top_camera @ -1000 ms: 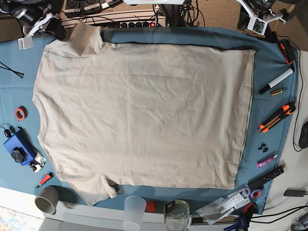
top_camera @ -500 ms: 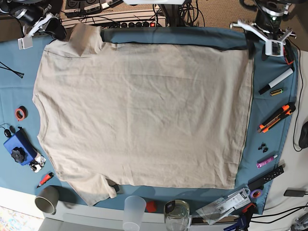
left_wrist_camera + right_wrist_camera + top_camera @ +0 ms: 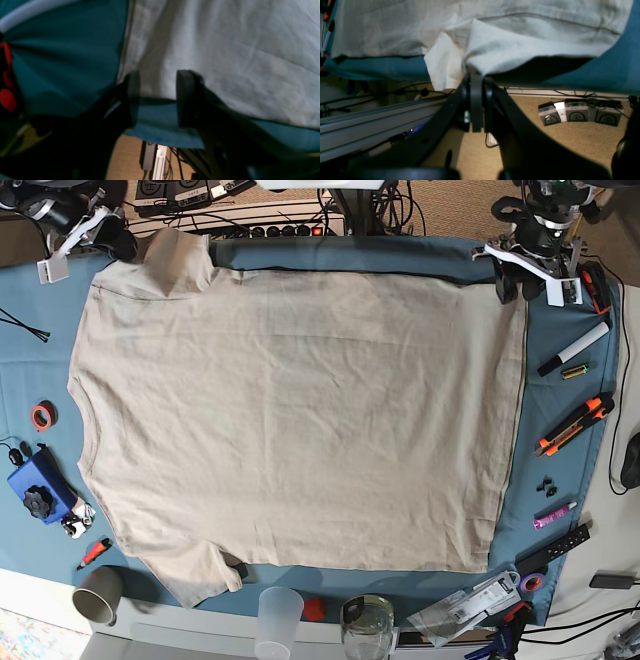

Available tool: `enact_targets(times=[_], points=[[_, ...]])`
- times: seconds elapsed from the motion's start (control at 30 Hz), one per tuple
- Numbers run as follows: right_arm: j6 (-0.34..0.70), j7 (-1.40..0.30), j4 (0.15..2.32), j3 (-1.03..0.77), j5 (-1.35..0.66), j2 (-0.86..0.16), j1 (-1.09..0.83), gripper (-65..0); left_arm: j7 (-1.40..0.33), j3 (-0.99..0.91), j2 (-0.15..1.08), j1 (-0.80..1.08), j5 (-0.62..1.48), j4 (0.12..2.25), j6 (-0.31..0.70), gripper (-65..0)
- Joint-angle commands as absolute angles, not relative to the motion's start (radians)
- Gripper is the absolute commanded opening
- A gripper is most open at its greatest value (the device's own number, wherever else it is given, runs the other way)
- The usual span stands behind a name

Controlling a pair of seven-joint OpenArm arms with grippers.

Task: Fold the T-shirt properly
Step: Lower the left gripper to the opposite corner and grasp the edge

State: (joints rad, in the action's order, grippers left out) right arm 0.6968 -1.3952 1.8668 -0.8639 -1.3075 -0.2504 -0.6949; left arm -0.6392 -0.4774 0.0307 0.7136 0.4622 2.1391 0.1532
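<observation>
left wrist view first: your left gripper point(image 3: 156, 97) has its jaws released, standing apart over the corner of the shirt point(image 3: 225, 50) where hem and side edge meet on the teal cloth point(image 3: 62, 62). nothing is between the pads yet. the picture is blurred, so i cannot tell whether the tips touch the fabric. to take this corner well, bring one pad under the edge and one over it, so that you catch both layers and none of the cloth beneath.

right wrist view: your right gripper point(image 3: 476, 100) has its jaws clenched, just under the sleeve point(image 3: 510, 52) that hangs off the far edge of the tabletop. the tips sit at the sleeve's lower edge, and the fabric is pinched between them. judge it as holding; keep the jaws shut.

base view: the shirt point(image 3: 300, 420) lies flat and spread over the cloth point(image 3: 555, 480), collar end toward the view's left, hem toward the right. left gripper point(image 3: 518, 280) is at the far hem corner, right gripper point(image 3: 88, 230) by the far sleeve. the fold is not begun, i judge. grasp the far hem corner at like depth, then lift together so the edge stays straight.
</observation>
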Motion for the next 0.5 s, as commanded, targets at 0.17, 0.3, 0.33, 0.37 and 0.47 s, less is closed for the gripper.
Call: enact_targets(times=[0.17,0.3,0.33,0.37,0.47], points=[[0.698,-1.388,1.882,-0.873,-1.327,-0.266,-0.701,-65.0,-0.623,-0.481,0.034,0.65,0.463,2.015,0.156,-40.4],[0.698,-1.392,1.882,-0.873,-1.327,-0.266,-0.701,-65.0,-0.633,-0.481,0.034,0.622,0.43,1.964,0.154,-40.4],[0.698,-1.393,1.882,-0.873,-1.327,-0.266,-0.701,-65.0,-0.635,-0.481,0.034,0.62,0.431,1.955,0.154,-40.4],[0.698,-1.393,1.882,-0.873,-1.327,-0.266,-0.701,-65.0,-0.641,-0.481,0.034,0.62,0.435,1.947,0.155,-40.4],[0.698,-1.392,1.882,-0.873,-1.327,-0.266,-0.701,-65.0,-0.682,-0.48,0.033,0.62,0.498,1.932,0.158,-40.5]])
